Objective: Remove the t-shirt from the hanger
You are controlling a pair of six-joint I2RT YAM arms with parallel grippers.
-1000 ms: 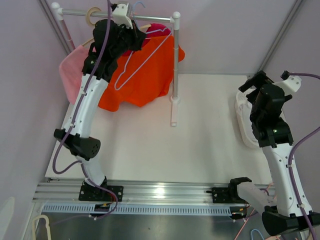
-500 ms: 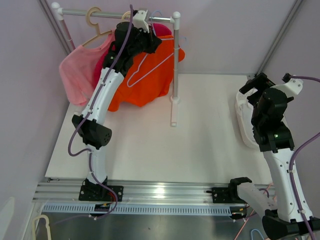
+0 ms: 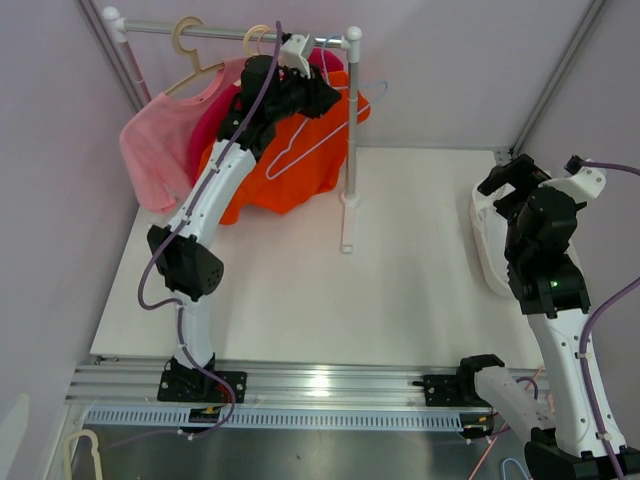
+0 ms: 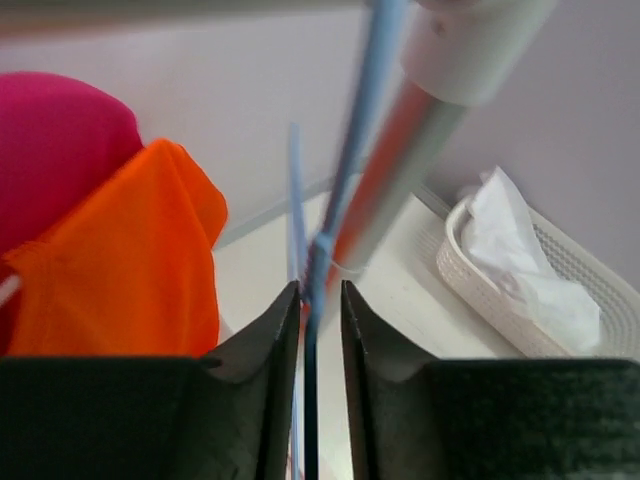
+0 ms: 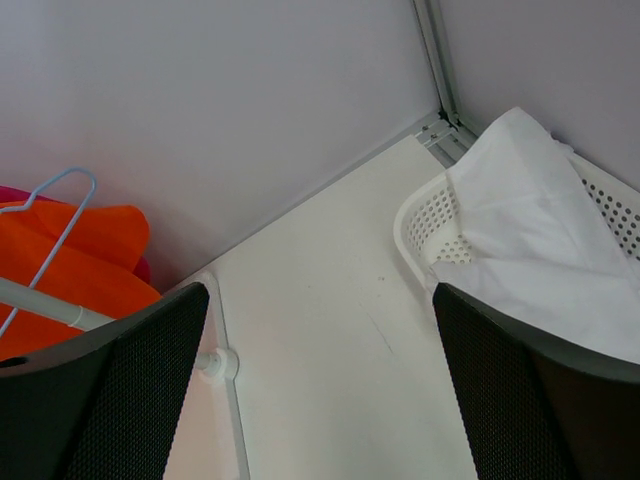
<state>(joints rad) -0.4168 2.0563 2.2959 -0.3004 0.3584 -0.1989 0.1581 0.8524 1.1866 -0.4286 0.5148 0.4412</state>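
Note:
An orange t-shirt (image 3: 285,160) hangs at the right end of the white rack rail (image 3: 160,27). A pale blue wire hanger (image 3: 318,135) lies across its front, one end past the rack post (image 3: 350,130). My left gripper (image 3: 328,100) is up by the rail and slightly open around the hanger's wire (image 4: 313,300). The orange shirt (image 4: 130,260) hangs left of the jaws. My right gripper (image 3: 505,180) is open and empty (image 5: 320,300) above the white basket (image 3: 482,240); it sees the orange shirt (image 5: 85,265) and hanger (image 5: 60,205) far left.
A pink shirt (image 3: 155,150) on a beige hanger (image 3: 190,45) and a magenta shirt (image 3: 212,125) hang further left on the rail. The basket (image 5: 425,215) holds a white cloth (image 5: 545,250). The rack's foot (image 3: 347,215) stands mid-table. Walls close in at the back and sides.
My left arm has swung right along the rail, carrying the wire hanger toward the rack post; one end of it now sticks out past the post. The right arm has barely moved.

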